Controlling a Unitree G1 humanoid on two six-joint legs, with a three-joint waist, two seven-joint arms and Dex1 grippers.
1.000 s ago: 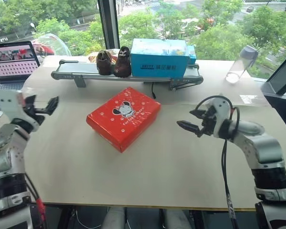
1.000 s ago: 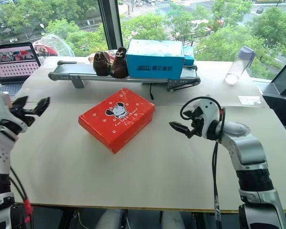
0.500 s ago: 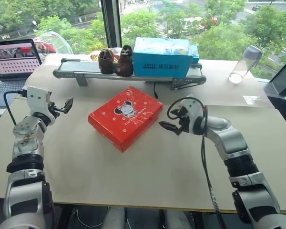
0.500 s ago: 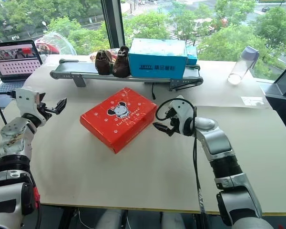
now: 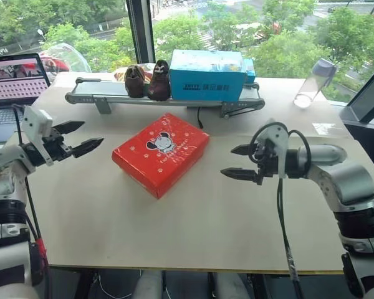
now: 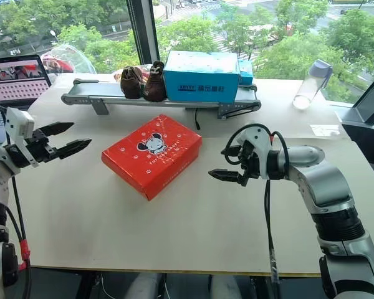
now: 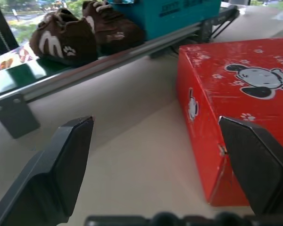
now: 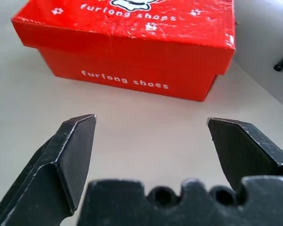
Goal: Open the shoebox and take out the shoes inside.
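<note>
Both arms swung inward toward closed shoebox (image 5: 161, 153), left tool (image 5: 76, 138) and right tool (image 5: 237, 162) spread wide, empty

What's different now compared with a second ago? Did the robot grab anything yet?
Nothing grabbed yet. The left gripper has swung in to point at the shoebox, fingers open, with a gap between them. The right gripper went close to the shoebox, then drew back a little; it is open too. The shoebox stayed shut in the same spot on the table.
</note>
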